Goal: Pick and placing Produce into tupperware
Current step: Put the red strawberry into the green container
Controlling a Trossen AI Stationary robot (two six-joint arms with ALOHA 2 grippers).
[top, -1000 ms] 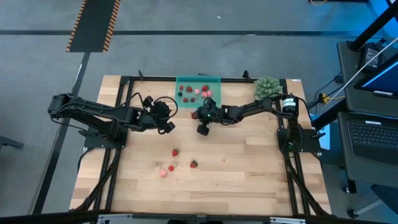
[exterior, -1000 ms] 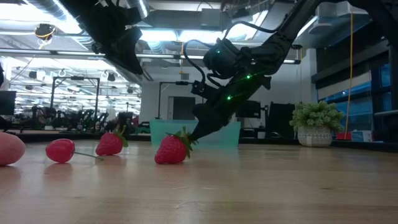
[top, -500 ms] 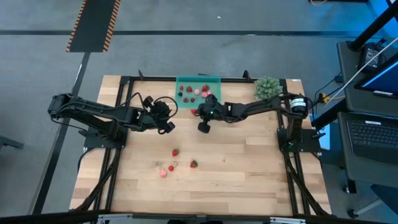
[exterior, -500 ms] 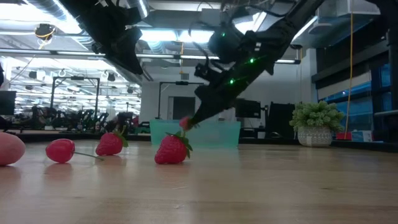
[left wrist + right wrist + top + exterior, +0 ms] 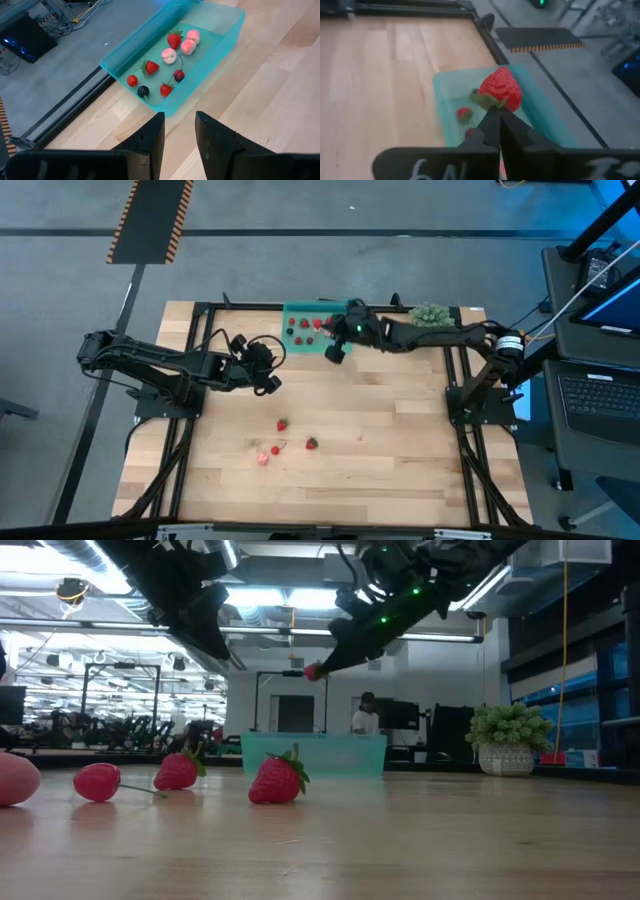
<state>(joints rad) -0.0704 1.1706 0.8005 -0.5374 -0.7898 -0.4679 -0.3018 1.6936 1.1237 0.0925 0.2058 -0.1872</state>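
Right gripper (image 5: 496, 116): mine, raised above the tub (image 5: 300, 311), fingers pinched on the green leaves of one strawberry (image 5: 502, 90). In the low view this berry (image 5: 312, 671) hangs clear above the tub's rim (image 5: 315, 752).

Left gripper (image 5: 179, 131): mine, hovering over the table (image 5: 400, 450) on the tub's left-hand side, fingers slightly apart, holding nothing.

Tub: teal, translucent, at the table's far edge. Contents in the left wrist view: red strawberries (image 5: 151, 66), pale pink pieces (image 5: 169, 55), one dark berry (image 5: 143, 91), a cherry-like piece (image 5: 178, 75).

Loose produce on the table, near side, well apart from the tub: three red pieces, one (image 5: 282, 425) nearer the tub than the other two (image 5: 311, 443); one pink piece (image 5: 263, 459).

Green bush (image 5: 430, 316): far right corner of the table.
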